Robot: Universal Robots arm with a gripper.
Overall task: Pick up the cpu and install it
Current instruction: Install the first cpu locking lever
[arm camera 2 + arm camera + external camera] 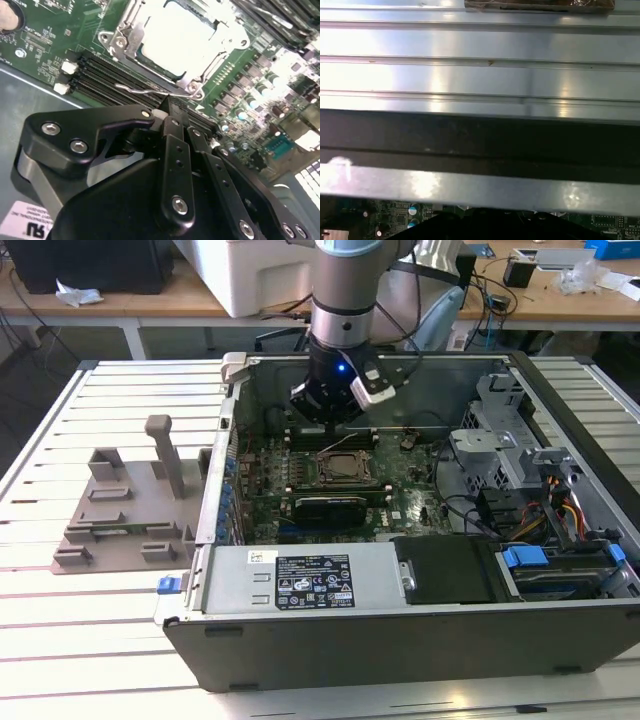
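The cpu (177, 35) shows in the second wrist view as a bright silver-white square lying inside the socket's metal frame (120, 42) on the green motherboard. My gripper (170, 107) hangs just off the socket's edge, beside the thin wire lever (137, 91), with its black fingers (175, 145) pressed together and nothing between them. In the exterior view my gripper (335, 410) is inside the open computer case (400, 640), directly behind the socket (345, 468).
A grey moulded tray (120, 505) with upright posts stands on the slatted table at the exterior view's left. Memory slots (100, 75) run beside the socket. Drive bays and cables (540, 500) fill the case's right side. The case wall (480, 135) shows close in the first wrist view.
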